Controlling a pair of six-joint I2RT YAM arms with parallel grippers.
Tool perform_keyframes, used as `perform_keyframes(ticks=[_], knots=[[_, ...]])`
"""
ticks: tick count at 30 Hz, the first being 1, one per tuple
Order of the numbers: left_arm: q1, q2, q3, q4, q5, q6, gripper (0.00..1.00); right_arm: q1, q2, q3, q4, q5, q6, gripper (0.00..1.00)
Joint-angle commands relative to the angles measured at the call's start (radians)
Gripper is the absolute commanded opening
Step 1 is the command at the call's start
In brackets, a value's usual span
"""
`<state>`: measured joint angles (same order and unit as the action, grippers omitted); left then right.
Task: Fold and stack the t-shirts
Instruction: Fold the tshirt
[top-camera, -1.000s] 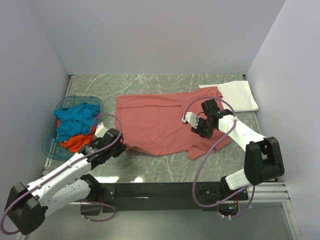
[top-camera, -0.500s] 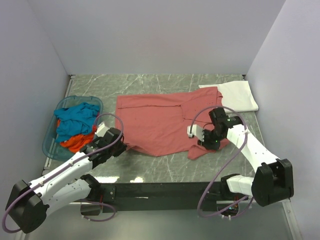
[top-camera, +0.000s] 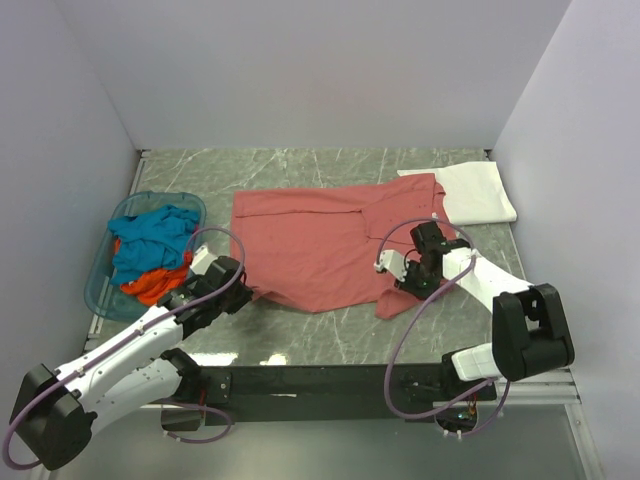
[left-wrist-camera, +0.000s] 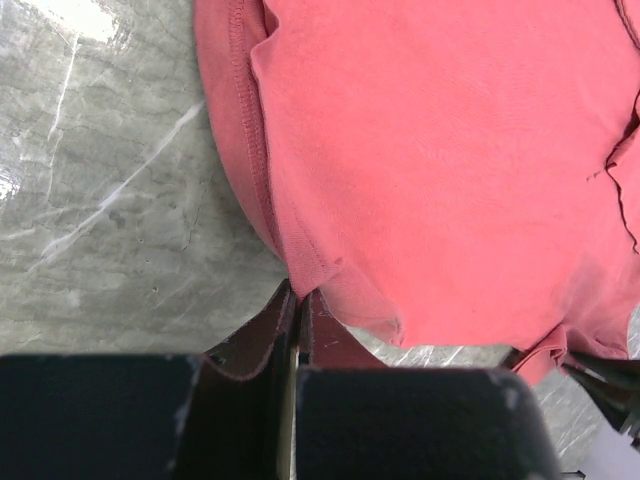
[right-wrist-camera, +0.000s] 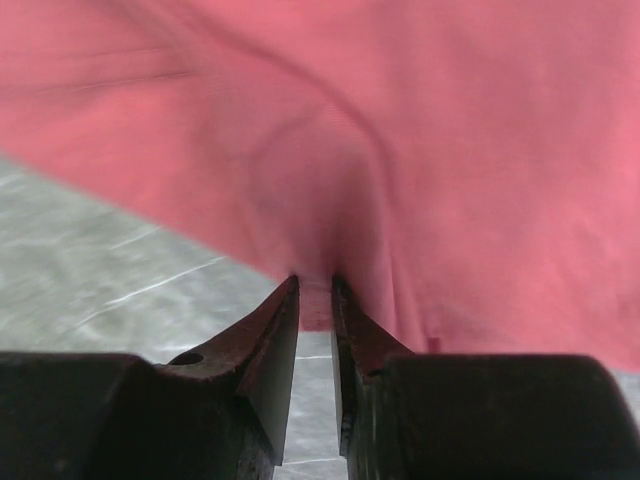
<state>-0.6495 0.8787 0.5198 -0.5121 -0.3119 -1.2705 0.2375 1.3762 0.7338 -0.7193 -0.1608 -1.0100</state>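
The dusty-red t-shirt (top-camera: 320, 245) lies spread on the grey marble table. My left gripper (top-camera: 243, 290) is shut on its near left edge; the left wrist view shows the hem (left-wrist-camera: 300, 270) pinched between the jaws. My right gripper (top-camera: 405, 285) is part open at the shirt's near right corner; the right wrist view shows the red cloth (right-wrist-camera: 420, 150) bunching up from the jaws. A white t-shirt (top-camera: 475, 192) lies folded at the back right, partly under the red one. Teal-blue (top-camera: 155, 235) and orange (top-camera: 150, 285) t-shirts sit in the basket.
A translucent blue plastic basket (top-camera: 105, 285) stands at the left edge of the table. Grey walls close in the back and both sides. Bare marble (top-camera: 300, 340) runs along the front between the shirt and the arm bases.
My right gripper has moved from over the shirt's right half toward me to its near right corner. The left gripper has barely moved.
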Motion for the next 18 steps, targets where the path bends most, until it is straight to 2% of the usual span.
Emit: perform_keyframes(ticks=[1, 5, 18], knots=[[0.005, -0.017, -0.006, 0.018, -0.007, 0.019, 0.0, -0.026, 0.008, 0.047, 0.087, 0.061, 0.056, 0.26], [0.008, -0.017, -0.01, 0.021, -0.007, 0.019, 0.0, -0.035, -0.017, 0.055, 0.058, 0.05, 0.022, 0.27], [0.01, -0.015, -0.01, 0.027, 0.0, 0.022, 0.0, -0.063, -0.049, 0.021, -0.094, -0.023, -0.186, 0.45]])
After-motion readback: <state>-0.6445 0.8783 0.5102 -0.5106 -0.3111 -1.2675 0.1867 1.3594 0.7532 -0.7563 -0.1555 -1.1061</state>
